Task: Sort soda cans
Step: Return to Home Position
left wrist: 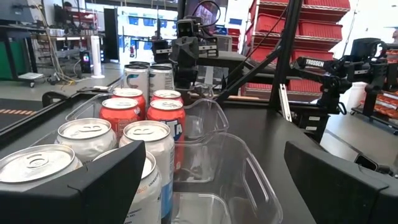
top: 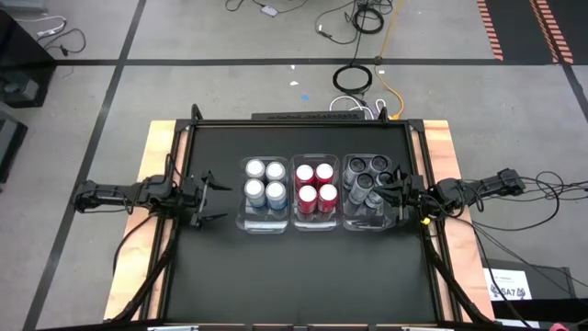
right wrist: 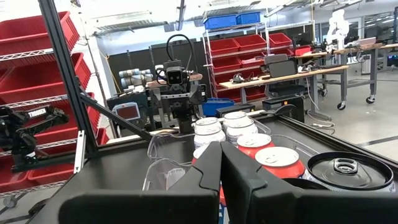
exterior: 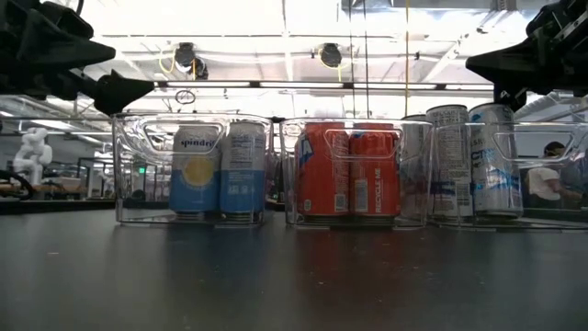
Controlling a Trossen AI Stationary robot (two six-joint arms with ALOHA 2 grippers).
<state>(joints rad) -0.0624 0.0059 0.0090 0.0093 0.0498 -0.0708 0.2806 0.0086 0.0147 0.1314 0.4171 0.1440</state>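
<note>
Three clear bins stand side by side at the table's middle. The left bin (top: 265, 223) holds several light blue cans (top: 265, 181), the middle bin (top: 314, 223) several red cans (top: 314, 185), and the right bin (top: 367, 221) several dark grey cans (top: 366, 179). All the cans stand upright on the bin floors. My left gripper (top: 209, 196) hangs open above the table, just left of the blue bin, fingers pointing toward it (left wrist: 211, 186). My right gripper (top: 398, 193) is shut and hovers over the right edge of the grey bin (right wrist: 221, 171), above the can tops (exterior: 514, 83).
Bare black table lies in front of the bins (exterior: 294, 276) and behind them (top: 303, 138). Wooden strips (top: 158, 147) border the table's left and right sides. Cables lie on the floor beyond the far edge (top: 354, 78).
</note>
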